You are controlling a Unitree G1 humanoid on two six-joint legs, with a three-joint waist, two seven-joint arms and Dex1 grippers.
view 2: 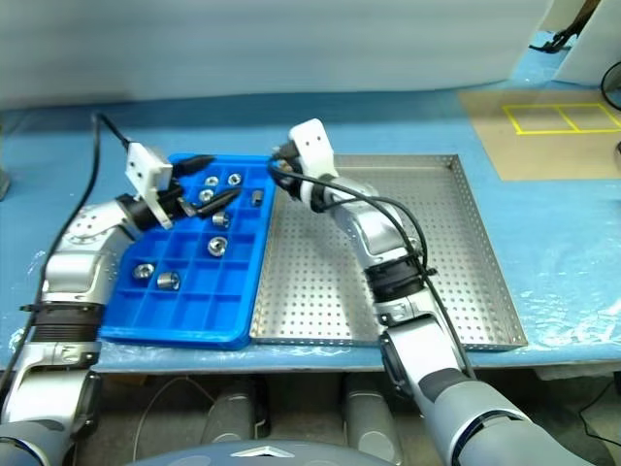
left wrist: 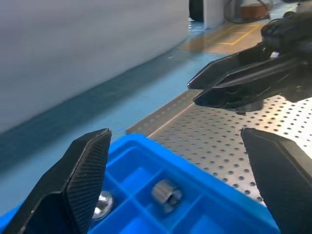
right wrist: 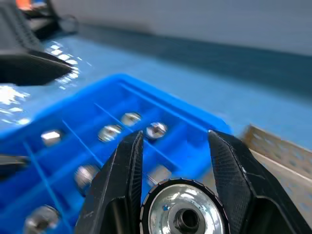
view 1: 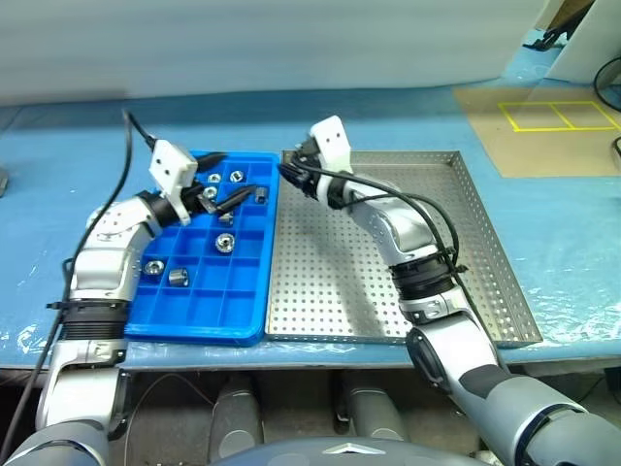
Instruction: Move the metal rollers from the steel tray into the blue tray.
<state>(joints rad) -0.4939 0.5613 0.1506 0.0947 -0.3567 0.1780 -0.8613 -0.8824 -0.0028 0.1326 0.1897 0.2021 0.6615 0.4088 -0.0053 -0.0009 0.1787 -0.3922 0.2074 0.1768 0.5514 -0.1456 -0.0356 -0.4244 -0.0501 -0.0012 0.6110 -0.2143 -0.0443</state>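
Where ribbed black right tool (right wrist: 178, 190) grips, shiny hollow-centred roller (right wrist: 183, 210)

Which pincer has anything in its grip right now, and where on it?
The right pincer grips a shiny silver metal roller by its round sides, hollow end facing the camera. The left pincer is open, empty.

The robot's two silver-and-black arms reach forward, and their wrists come close together. The left arm bends at the elbow and angles inward to the right. Its left gripper (view 1: 225, 197), two black fingers below a white wrist block, stands wide apart with nothing between the fingers. The right arm stretches diagonally up and to the left. Its right gripper (right wrist: 173, 183), also two black fingers, is clamped on a small shiny silver metal roller with a hollow centre (right wrist: 181, 212). The two grippers point towards each other, near but apart.
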